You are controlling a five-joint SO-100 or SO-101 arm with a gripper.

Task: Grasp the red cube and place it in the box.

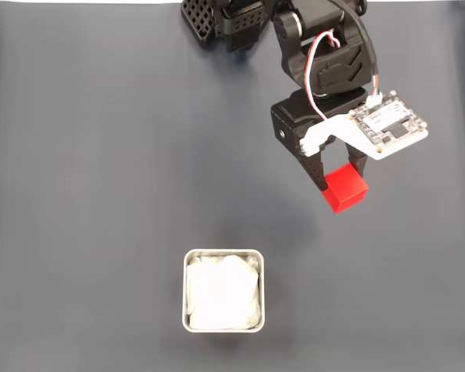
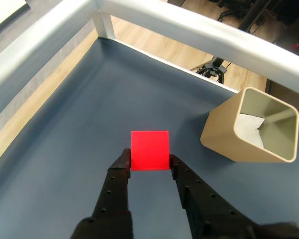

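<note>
We noted the tool (image 1: pixel 339 183) clamped on the red cube (image 1: pixel 346 188), with the box (image 1: pixel 224 255) lying down-left of it in the fixed view, well apart across the table (image 1: pixel 101 194).

A lab or office room: a desk (image 2: pixel 79 124) covered in a dark blue mat, pale metal frame rails (image 2: pixel 199 25) around it, wood-look flooring (image 2: pixel 159 52) and a tripod's legs (image 2: pixel 212 67) beyond.
</note>
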